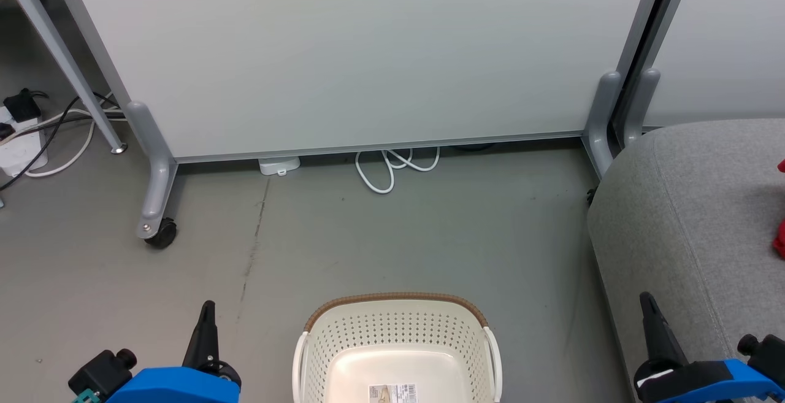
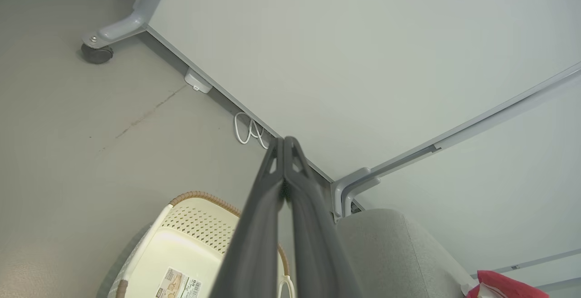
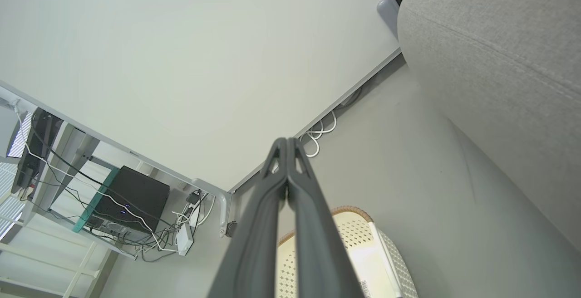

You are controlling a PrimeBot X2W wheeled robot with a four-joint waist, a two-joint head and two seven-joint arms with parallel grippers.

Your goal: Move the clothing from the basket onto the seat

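On the floor, centre-bottom of head view: basket [image 1: 398,328], inside bare bar a label sticker [image 1: 392,393] on its bottom, no red in it. Clothing [image 1: 780,238] shows as red scraps at far R edge, lying on the seat [image 1: 681,207], which stands near the basket w/ a strip of floor [image 1: 429,231] between. Transfer looks done or nearly so, prob. why both claws hang low and well apart, one either side of basket, touching nothing. L claw [image 1: 207,317]: fingers pressed together, tips meeting, holds nothing, over floor L of basket. R claw [image 1: 650,311]: same, pressed together, empty, before seat's near edge. Wrist views agree on both. Most of the garments off frame; can't tell how they lie.
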